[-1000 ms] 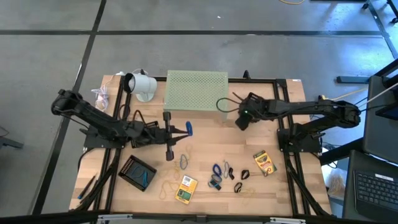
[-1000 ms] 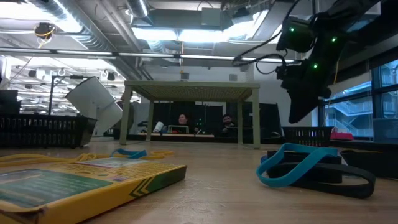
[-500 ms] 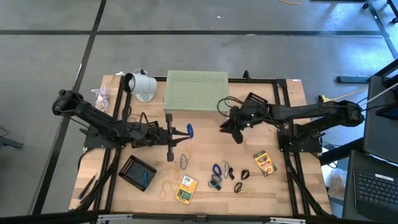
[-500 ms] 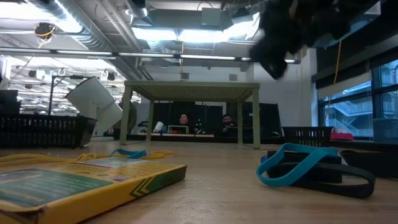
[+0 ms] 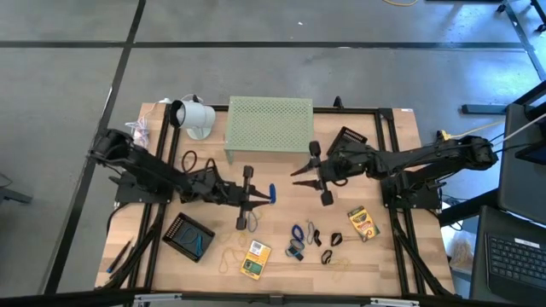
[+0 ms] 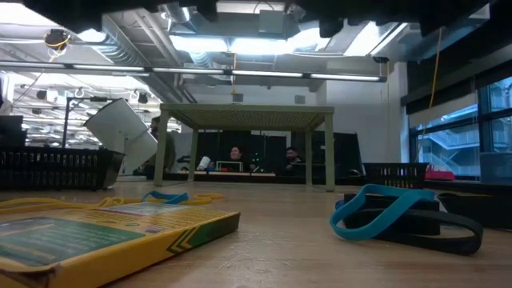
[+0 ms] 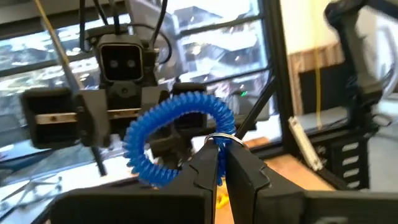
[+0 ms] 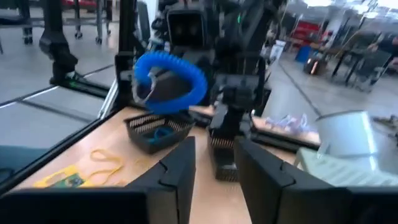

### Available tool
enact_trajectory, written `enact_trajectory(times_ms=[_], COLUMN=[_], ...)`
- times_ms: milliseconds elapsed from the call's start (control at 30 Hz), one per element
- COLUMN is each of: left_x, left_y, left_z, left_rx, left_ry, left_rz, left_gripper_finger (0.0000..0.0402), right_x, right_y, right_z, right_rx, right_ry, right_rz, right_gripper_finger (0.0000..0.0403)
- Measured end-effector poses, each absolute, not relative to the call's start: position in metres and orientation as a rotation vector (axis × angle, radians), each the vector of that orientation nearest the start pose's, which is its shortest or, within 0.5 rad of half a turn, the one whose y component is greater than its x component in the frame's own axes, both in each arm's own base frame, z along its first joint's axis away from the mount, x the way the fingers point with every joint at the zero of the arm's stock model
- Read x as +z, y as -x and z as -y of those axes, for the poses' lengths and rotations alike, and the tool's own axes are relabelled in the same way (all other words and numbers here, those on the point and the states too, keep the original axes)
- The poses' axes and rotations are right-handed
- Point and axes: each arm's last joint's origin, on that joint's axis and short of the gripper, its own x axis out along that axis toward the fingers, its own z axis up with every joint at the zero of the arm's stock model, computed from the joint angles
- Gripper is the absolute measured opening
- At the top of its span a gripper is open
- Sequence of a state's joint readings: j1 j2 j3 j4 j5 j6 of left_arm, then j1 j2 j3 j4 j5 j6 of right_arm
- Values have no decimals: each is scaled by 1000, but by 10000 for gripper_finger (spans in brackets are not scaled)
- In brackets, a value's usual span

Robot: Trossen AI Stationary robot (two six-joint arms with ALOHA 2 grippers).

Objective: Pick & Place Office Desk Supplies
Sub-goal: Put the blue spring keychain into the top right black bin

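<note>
Two grippers now face: our left gripper point(image 5: 271, 194) pinches the blue coil point(image 7: 177, 134); right gripper point(image 5: 294, 176), jaws parted, swung toward nine o'clock for handover.

A large pale green perforated riser point(image 5: 270, 124) stands at the wooden desk's point(image 5: 394, 248) far edge, a white cup-shaped object point(image 5: 194, 117) lying tipped just beside it.

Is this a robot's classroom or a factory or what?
Probably a robot lab or workshop: two robot arms work at a wooden table on a concrete floor, with pipes and strip lights overhead and people at desks behind.
</note>
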State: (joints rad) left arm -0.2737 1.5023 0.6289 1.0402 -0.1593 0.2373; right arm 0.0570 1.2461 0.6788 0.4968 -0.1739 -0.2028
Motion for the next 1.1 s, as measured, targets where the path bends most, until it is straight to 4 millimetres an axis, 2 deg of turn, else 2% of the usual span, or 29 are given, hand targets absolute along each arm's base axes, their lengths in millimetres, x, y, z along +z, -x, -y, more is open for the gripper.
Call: enact_trajectory(times_ms=[267,400,533,800,1100], left_x=[228,225,221,220,220], left_y=[-301,-305,-310,-333,-335], left_z=[60,52,48,47,47], left_rx=[-186,-246,-287,-344,-339], left_ry=[-131,-96,-64,-57,-57], left_rz=[278,324,359,369,368], left_gripper_finger=[15,15,15,15,15], right_x=[269,273,274,257,265], right_y=[-270,-271,-276,-294,-298], right_z=[-24,-28,-29,-30,-32], right_rx=[311,318,309,284,316], right_ry=[261,302,308,306,285], right_rz=[9,71,132,171,208], right_gripper_finger=[200,219,221,222,202])
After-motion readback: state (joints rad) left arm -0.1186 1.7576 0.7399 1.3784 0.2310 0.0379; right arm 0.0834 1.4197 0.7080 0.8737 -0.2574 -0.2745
